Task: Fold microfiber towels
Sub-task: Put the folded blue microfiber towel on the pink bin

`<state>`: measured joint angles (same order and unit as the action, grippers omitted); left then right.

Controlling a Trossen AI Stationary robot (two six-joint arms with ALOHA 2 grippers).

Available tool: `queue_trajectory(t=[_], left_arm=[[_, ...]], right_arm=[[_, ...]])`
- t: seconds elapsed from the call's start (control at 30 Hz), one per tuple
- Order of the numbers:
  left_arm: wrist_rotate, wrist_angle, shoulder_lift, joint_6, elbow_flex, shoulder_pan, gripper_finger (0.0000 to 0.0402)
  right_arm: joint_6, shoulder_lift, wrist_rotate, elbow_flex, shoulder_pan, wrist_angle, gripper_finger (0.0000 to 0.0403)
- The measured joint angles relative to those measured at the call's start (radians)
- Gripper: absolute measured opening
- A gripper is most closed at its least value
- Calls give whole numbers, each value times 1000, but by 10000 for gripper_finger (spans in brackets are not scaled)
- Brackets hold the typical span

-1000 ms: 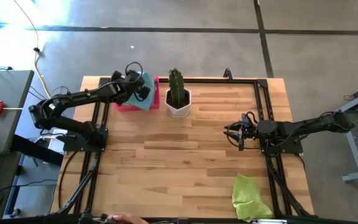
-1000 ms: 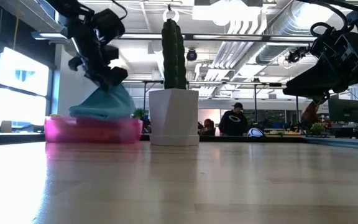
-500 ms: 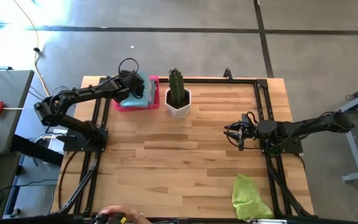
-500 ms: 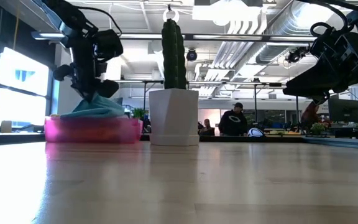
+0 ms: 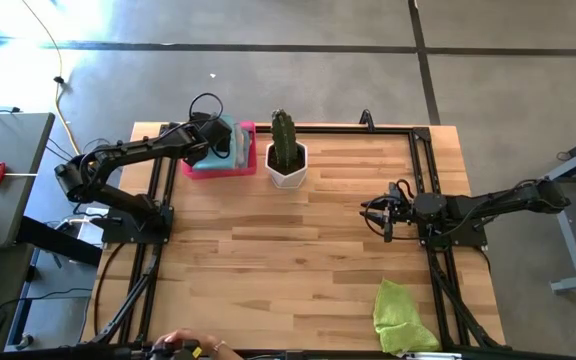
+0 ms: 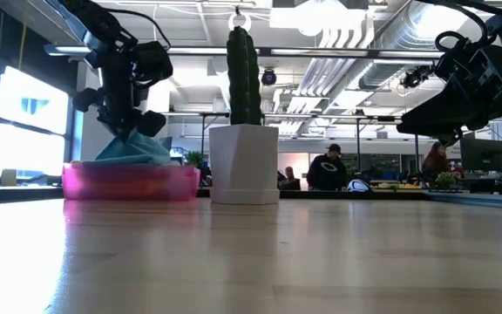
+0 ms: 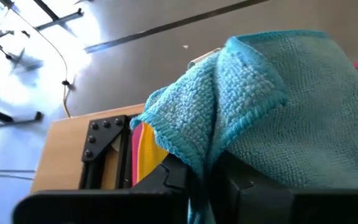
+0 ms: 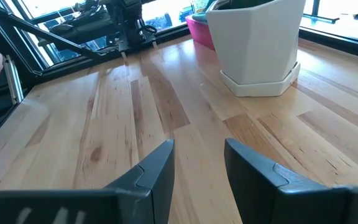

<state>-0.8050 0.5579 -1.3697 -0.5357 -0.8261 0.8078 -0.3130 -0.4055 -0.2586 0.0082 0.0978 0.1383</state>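
Note:
My left gripper (image 5: 217, 143) is over the pink tray (image 5: 200, 171) at the table's far left, shut on a light blue towel (image 7: 278, 118). The towel lies on the tray and rises to a peak under the fingers in the low view (image 6: 133, 150). A yellow towel (image 7: 146, 146) shows under it in the tray. A lime green towel (image 5: 400, 318) lies crumpled at the table's near right corner. My right gripper (image 5: 373, 215) hangs open and empty above the table's right middle. My left gripper pinches a raised fold of the light blue towel (image 7: 211, 163) between its two fingers, coming from above and slanting down. How many layers it holds does not show. The towel's lower part rests on the stack in the pink tray, and the fold stands up slack under the fingers.
A cactus in a white pot (image 5: 286, 158) stands just right of the tray at the far edge. Black frame rails (image 5: 420, 190) run along the table's sides. A person's hand (image 5: 183, 345) shows at the near edge. Bare wood lies in the table's middle (image 5: 278, 250).
My left gripper has gone down and a little toward the table's left, still shut on the blue towel. The towel, which hung bunched over the tray's right part, has come down onto the tray and spread lower.

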Motion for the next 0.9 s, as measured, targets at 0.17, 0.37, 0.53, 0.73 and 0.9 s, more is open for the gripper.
queue_trajectory(t=[0.17, 0.37, 0.53, 0.73, 0.9], left_arm=[[4, 3, 7, -34, 0, -12, 93], [11, -74, 88, 73, 0, -61, 191], [219, -164, 148, 149, 0, -172, 223], [95, -226, 146, 150, 0, -402, 223], [-264, -171, 150, 132, 0, -495, 223]], right_arm=[[0, 0, 0, 0, 0, 0, 133], [0, 0, 0, 0, 0, 0, 133], [0, 0, 0, 0, 0, 0, 133], [0, 0, 0, 0, 0, 0, 133], [0, 0, 0, 0, 0, 0, 133]])
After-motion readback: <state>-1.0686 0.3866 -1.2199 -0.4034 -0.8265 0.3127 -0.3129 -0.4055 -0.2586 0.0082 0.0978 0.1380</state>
